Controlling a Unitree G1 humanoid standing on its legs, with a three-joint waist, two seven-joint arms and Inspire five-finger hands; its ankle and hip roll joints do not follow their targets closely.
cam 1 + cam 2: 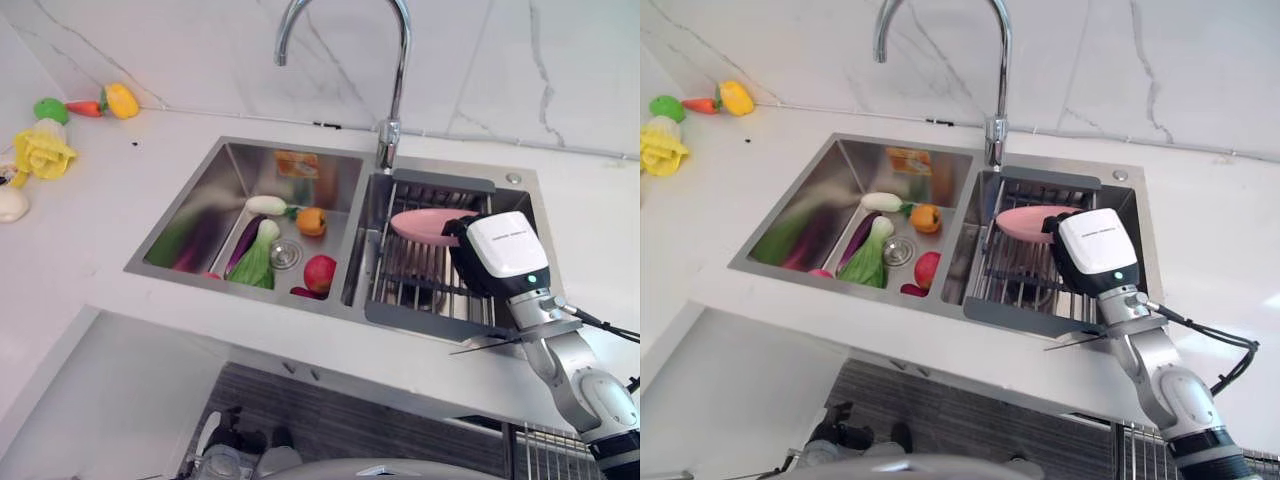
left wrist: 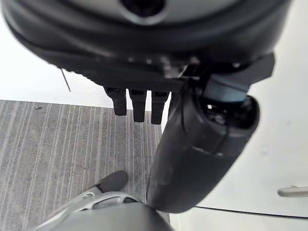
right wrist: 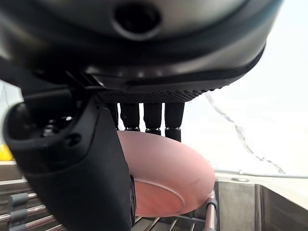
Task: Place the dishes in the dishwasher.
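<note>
The pink plate [image 3: 166, 178] sits pinched between your right hand's [image 1: 462, 236] thumb and fingers [image 3: 153, 116], just above the wire rack [image 1: 1025, 278] in the sink's [image 1: 205, 195] right basin. Your left hand [image 2: 144, 57] hangs relaxed, fingers straight, above the floor.

The right arm comes up from the low right side and reaches over the sink [image 1: 250, 160], on its right half. Its wrist is bent, and the right robot hand [image 3: 96, 159] points toward the tap end of the sink. Its fingers [image 3: 153, 117] and big thumb are closed around a pink plate [image 3: 166, 175], pinching its edge. The left robot hand [image 2: 192, 144] hangs low, away from the sink, with its fingers straight and holding nothing.
</note>
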